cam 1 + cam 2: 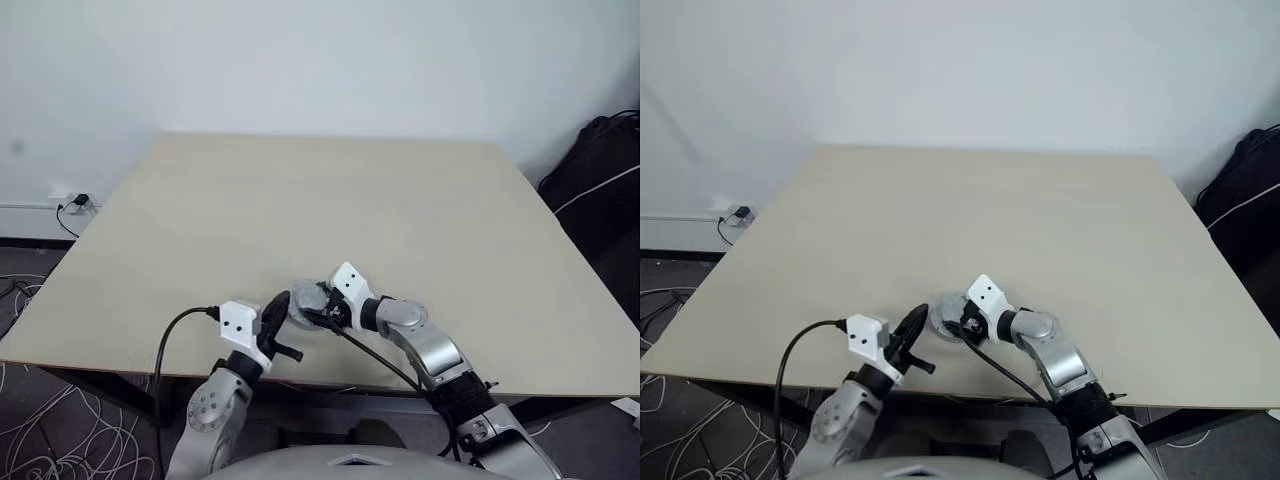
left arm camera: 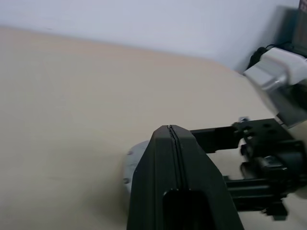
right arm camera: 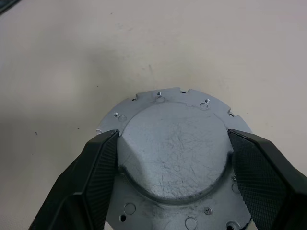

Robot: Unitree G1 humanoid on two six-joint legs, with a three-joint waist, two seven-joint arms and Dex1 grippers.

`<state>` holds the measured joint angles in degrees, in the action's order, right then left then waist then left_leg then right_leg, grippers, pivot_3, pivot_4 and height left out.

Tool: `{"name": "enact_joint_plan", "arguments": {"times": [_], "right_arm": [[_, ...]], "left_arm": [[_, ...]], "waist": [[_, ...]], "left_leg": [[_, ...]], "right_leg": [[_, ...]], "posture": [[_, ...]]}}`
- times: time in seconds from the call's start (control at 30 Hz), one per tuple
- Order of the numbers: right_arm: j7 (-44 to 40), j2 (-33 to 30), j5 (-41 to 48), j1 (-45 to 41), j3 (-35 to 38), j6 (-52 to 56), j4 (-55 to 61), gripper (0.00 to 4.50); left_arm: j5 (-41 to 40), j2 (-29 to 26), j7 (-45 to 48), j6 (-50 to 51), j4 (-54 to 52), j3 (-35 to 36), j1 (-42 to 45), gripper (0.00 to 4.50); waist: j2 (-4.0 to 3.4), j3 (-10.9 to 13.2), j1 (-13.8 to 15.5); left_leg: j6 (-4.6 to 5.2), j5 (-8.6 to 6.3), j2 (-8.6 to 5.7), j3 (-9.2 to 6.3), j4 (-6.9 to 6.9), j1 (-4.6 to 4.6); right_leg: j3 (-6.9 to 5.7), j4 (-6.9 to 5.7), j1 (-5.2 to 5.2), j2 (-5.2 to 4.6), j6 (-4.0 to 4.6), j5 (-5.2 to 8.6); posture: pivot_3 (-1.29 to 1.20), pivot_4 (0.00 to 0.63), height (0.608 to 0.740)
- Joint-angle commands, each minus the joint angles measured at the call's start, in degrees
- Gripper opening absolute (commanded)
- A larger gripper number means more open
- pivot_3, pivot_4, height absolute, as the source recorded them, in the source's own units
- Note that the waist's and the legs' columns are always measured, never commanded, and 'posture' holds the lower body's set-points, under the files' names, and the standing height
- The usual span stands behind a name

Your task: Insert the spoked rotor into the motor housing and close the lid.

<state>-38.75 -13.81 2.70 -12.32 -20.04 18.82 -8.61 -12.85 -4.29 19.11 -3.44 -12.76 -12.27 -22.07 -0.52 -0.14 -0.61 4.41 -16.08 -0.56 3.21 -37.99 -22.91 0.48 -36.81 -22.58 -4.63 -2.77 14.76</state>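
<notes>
The lid (image 3: 175,153), a grey metal disc with a notched edge and a raised round centre, lies near the front edge of the table (image 1: 350,200). My right gripper (image 3: 172,135) is shut on it, one finger pressing each side of the raised centre. In the head views the lid (image 1: 308,298) sits between the two hands. My left gripper (image 2: 169,130) is shut and empty, its tip just beside the lid's rim (image 2: 130,165). The spoked rotor and the motor housing are hidden from view.
The beige table stretches bare beyond the hands. Its front edge (image 1: 330,380) runs close under both wrists. A black bag (image 1: 600,180) stands off the table's right side. A wall socket (image 1: 75,203) and loose cables (image 1: 60,440) are on the left.
</notes>
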Motion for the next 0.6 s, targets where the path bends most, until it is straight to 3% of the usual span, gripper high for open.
{"name": "enact_joint_plan", "arguments": {"times": [0.03,0.23,0.6], "right_arm": [[0.6,-0.5,-1.4,-1.4,0.0,-0.1,-0.8,3.24],[1.0,-1.1,-2.3,-2.0,0.0,-1.6,-1.7,3.24],[-2.6,-3.3,-2.5,-2.2,-2.3,2.7,-1.4,3.24]], "left_arm": [[-2.0,-0.5,3.1,-4.3,3.5,2.0,0.2,0.00],[-2.2,-0.2,5.2,-8.3,6.9,3.0,-0.8,0.00],[-0.7,0.2,4.3,-9.6,3.0,0.6,-5.2,0.00]], "waist": [[0.01,0.0,0.0],[0.03,0.0,0.0],[0.01,0.0,0.1]], "left_leg": [[0.00,0.00,0.00,0.00,0.00,0.00],[-0.01,0.00,0.00,0.00,-0.01,0.00],[-0.01,0.00,0.00,0.01,0.00,0.00]], "right_leg": [[0.00,-0.01,0.00,0.00,0.00,0.00],[0.00,0.00,0.00,-0.01,0.00,0.00],[0.00,0.01,0.03,-0.05,0.00,0.00]], "posture": [[0.00,0.000,0.740],[0.00,0.000,0.740],[0.00,0.000,0.740]]}}
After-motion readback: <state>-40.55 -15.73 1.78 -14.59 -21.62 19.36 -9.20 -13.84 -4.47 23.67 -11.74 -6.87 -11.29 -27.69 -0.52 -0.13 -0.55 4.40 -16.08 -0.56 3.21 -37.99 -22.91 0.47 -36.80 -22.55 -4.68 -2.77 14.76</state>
